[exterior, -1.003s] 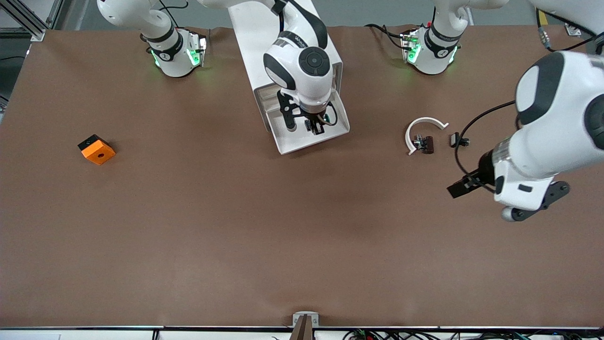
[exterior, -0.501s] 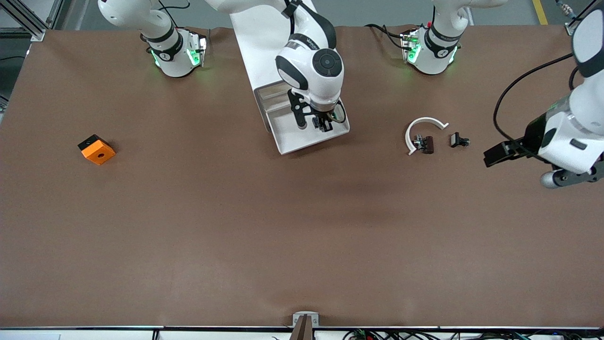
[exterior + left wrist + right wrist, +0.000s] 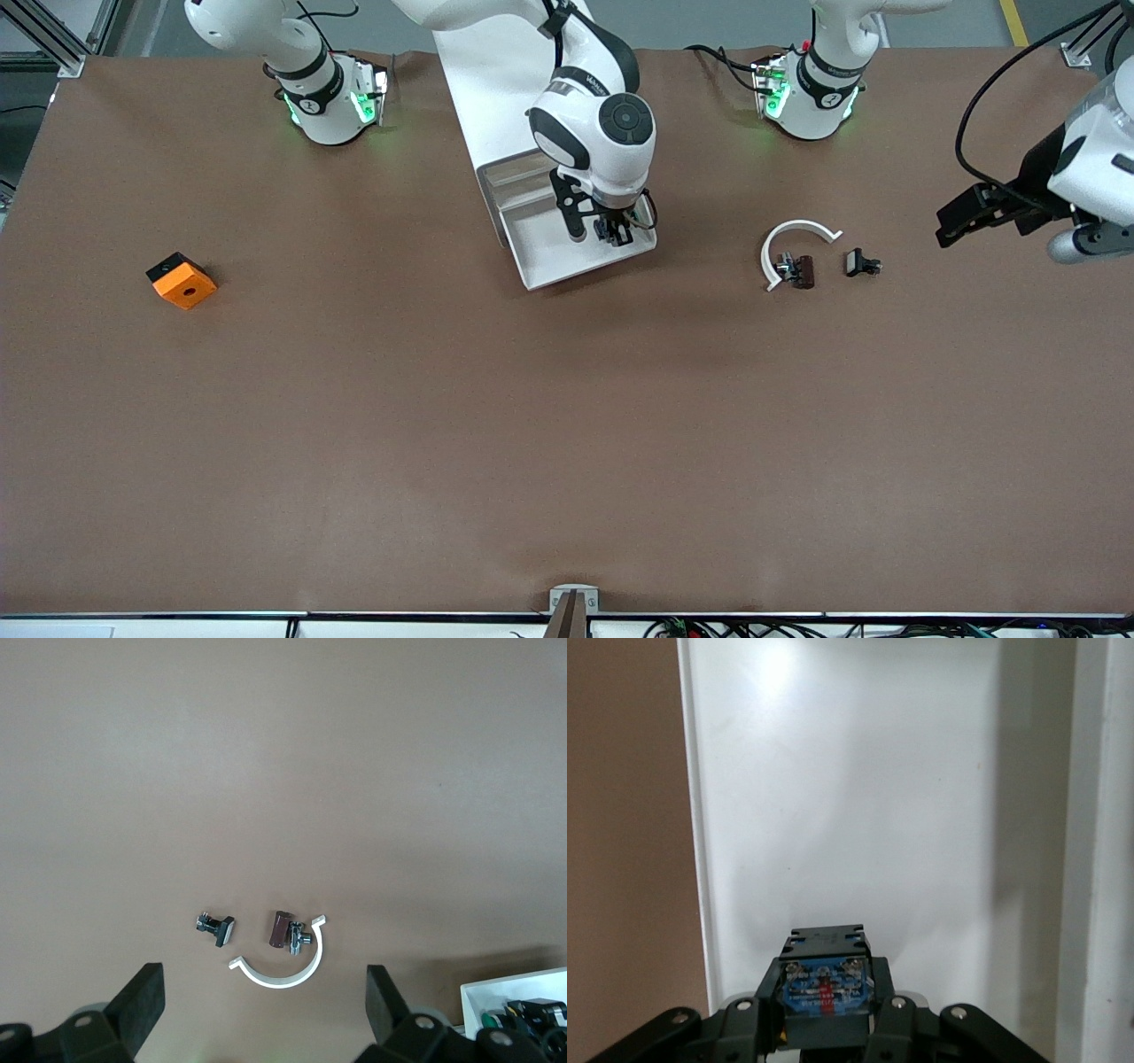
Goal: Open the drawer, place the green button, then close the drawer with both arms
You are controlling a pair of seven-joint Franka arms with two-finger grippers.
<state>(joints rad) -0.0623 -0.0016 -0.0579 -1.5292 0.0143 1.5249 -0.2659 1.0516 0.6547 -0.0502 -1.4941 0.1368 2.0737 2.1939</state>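
The white drawer (image 3: 542, 252) stands pulled out of the white cabinet (image 3: 487, 89). My right gripper (image 3: 613, 232) is over the drawer near its front rim, shut on the button. In the right wrist view the button's dark blue-grey block (image 3: 824, 988) sits between the fingers of the right gripper (image 3: 824, 1005), just above the drawer's white floor (image 3: 850, 797); its green cap is hidden. My left gripper (image 3: 970, 217) is open and empty, up over the left arm's end of the table. In the left wrist view the left gripper (image 3: 264, 1014) holds nothing.
A brown-black part with a white curved strip (image 3: 797, 264) and a small black part (image 3: 861, 263) lie between the drawer and my left gripper; both show in the left wrist view (image 3: 285, 943) (image 3: 217, 926). An orange cube (image 3: 182, 280) lies toward the right arm's end.
My left gripper has swung up and away toward the left arm's end of the table. My right gripper has shifted a little across the drawer with the button.
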